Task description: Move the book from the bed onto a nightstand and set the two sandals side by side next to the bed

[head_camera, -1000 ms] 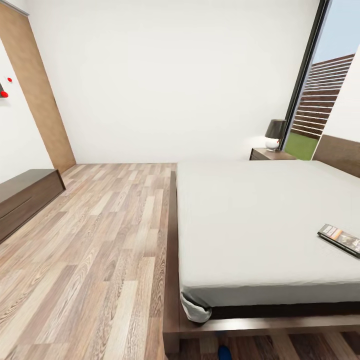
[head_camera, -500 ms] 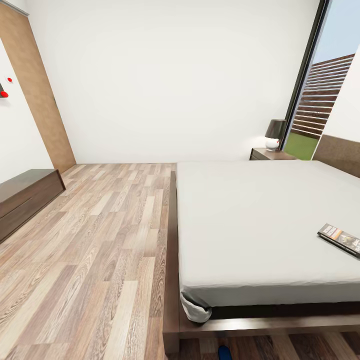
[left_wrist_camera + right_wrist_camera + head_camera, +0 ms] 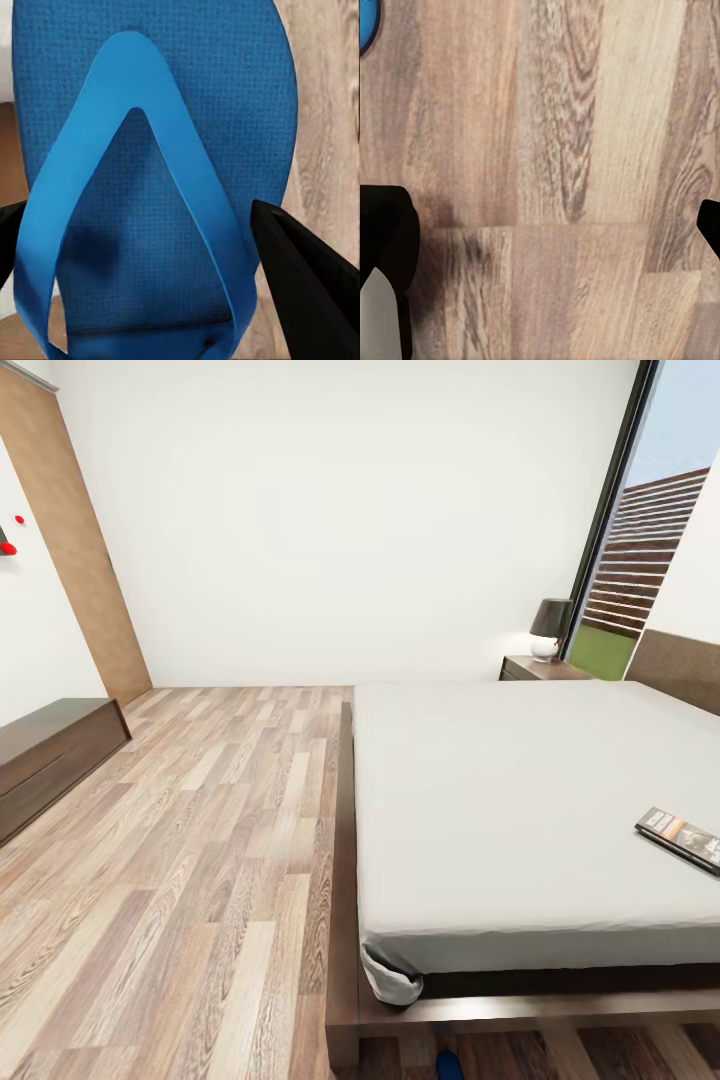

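- My left gripper (image 3: 142, 247) straddles a blue sandal (image 3: 150, 150); whether it's grasped, I cannot tell
- Right gripper (image 3: 547, 232) hangs released over floorboards (image 3: 555, 150), free for the book (image 3: 682, 838) on the bed (image 3: 500, 800)

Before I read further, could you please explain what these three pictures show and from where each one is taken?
It is a simulated two-armed robot. The head camera looks over a bedroom: the bed with the book lying on its mattress, a nightstand carrying a lamp, and a wooden floor. A camera by the left gripper shows a blue sandal between its open fingers; whether it is held is unclear. The right gripper camera shows open fingers above floorboards, nothing between them.
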Controlling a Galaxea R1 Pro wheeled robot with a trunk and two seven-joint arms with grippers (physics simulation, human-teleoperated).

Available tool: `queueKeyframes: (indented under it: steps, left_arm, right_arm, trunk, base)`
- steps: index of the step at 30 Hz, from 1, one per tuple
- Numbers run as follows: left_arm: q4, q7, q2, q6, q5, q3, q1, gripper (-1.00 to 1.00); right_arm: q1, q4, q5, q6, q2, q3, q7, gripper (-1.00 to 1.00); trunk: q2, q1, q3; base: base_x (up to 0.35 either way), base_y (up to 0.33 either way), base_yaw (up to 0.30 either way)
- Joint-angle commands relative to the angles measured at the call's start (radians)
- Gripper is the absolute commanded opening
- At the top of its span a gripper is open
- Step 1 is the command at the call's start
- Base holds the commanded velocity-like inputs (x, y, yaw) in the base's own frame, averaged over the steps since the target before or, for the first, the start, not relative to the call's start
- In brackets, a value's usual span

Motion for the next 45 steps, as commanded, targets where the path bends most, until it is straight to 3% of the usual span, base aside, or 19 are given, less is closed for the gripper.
queueKeyframes:
  steps: [1, 3, 4, 6, 9, 14, 18, 21, 22, 26, 28, 33, 34, 36, 42, 45]
  left_arm:
    - [0.003, 0.008, -0.001, 0.0, -0.049, -0.036, 0.002, -1.0]
    - [0.004, 0.01, -0.001, 0.006, -0.134, -0.116, 0.007, -1.0]
    - [0.006, 0.014, -0.002, 0.024, -0.217, -0.199, 0.01, -1.0]
    - [0.007, 0.031, -0.002, 0.066, -0.28, -0.269, 0.011, -1.0]
    - [0.007, 0.086, -0.003, 0.177, -0.335, -0.337, 0.012, -1.0]
    - [0.007, 0.212, -0.003, 0.395, -0.384, -0.399, 0.015, -1.0]
    - [0.007, 0.277, -0.003, 0.483, -0.422, -0.447, 0.015, -1.0]
    - [0.006, 0.305, -0.003, 0.519, -0.485, -0.526, 0.017, -1.0]
    - [0.007, 0.311, -0.003, 0.526, -0.532, -0.586, 0.017, -1.0]
    - [0.007, 0.318, -0.003, 0.521, -0.621, -0.712, 0.016, -1.0]
    - [0.009, 0.319, -0.002, 0.511, -0.667, -0.806, 0.017, -1.0]
    - [0.013, 0.318, -0.002, 0.51, -0.69, -0.928, 0.017, -1.0]
    - [0.013, 0.318, -0.003, 0.507, -0.693, -0.977, 0.018, -1.0]
    - [0.014, 0.318, -0.003, 0.503, -0.696, -1.026, 0.021, -1.0]
    - [0.015, 0.317, -0.003, 0.496, -0.7, -1.076, 0.046, -1.0]
    - [0.015, 0.318, -0.004, 0.496, -0.724, -1.089, 0.05, -1.0]
  right_arm:
    - [0.0, -0.002, 0.008, 0.005, 0.0, 0.002, 0.003, 1.0]
    - [0.0, -0.003, 0.008, 0.005, 0.0, 0.002, 0.003, 1.0]
    - [0.0, -0.003, 0.008, 0.005, 0.0, 0.002, 0.003, 1.0]
    - [0.0, -0.003, 0.008, 0.005, 0.0, 0.002, 0.003, 1.0]
    - [0.0, -0.003, 0.008, 0.005, -0.001, 0.002, 0.003, 1.0]
    - [0.0, -0.003, 0.008, 0.005, -0.001, 0.002, 0.003, 1.0]
    - [0.0, -0.003, 0.008, 0.005, -0.002, 0.002, 0.003, 1.0]
    - [0.0, -0.003, 0.008, 0.005, -0.001, 0.002, 0.003, 1.0]
    - [0.0, -0.003, 0.008, 0.005, -0.001, 0.002, 0.003, 1.0]
    - [0.0, -0.003, 0.008, 0.005, -0.001, 0.002, 0.003, 1.0]
    - [0.0, -0.003, 0.008, 0.005, -0.002, 0.002, 0.002, 1.0]
    - [0.0, -0.003, 0.008, 0.005, -0.004, 0.002, 0.002, 1.0]
    - [0.0, -0.003, 0.008, 0.005, -0.004, 0.002, 0.001, 1.0]
    - [0.0, -0.003, 0.009, 0.005, -0.005, 0.002, 0.001, 1.0]
    - [0.0, -0.003, 0.009, 0.005, -0.004, 0.003, 0.001, 1.0]
    - [0.0, -0.003, 0.009, 0.005, -0.003, 0.003, 0.001, 1.0]
  trunk:
    - [0.0, 0.0, -0.001]
    - [0.0, 0.0, -0.001]
    - [0.0, 0.0, -0.001]
    - [0.0, 0.0, -0.001]
    - [0.0, 0.0, -0.001]
    - [0.0, 0.0, -0.001]
    - [0.0, 0.0, -0.001]
    - [0.0, 0.0, -0.001]
    - [0.0, 0.0, -0.001]
    - [0.0, 0.0, -0.001]
    - [0.0, 0.0, -0.001]
    - [0.0, 0.0, -0.001]
    - [0.0, 0.0, -0.001]
    - [0.0, 0.0, -0.001]
    - [0.0, 0.0, -0.001]
    - [0.0, 0.0, -0.001]
  base:
    - [0.0, 0.0, 0.0]
    - [0.0, 0.0, 0.0]
    - [0.0, 0.0, 0.0]
    - [0.0, 0.0, 0.0]
    - [0.0, 0.0, 0.0]
    - [0.0, 0.0, 0.0]
    - [0.0, 0.0, 0.0]
    - [0.0, 0.0, 0.0]
    - [0.0, 0.0, 0.0]
    - [0.0, 0.0, 0.0]
    - [0.0, 0.0, 0.0]
    - [0.0, 0.0, 0.0]
    - [0.0, 0.0, 0.0]
    - [0.0, 0.0, 0.0]
    - [0.0, 0.0, 0.0]
    - [0.0, 0.0, 0.0]
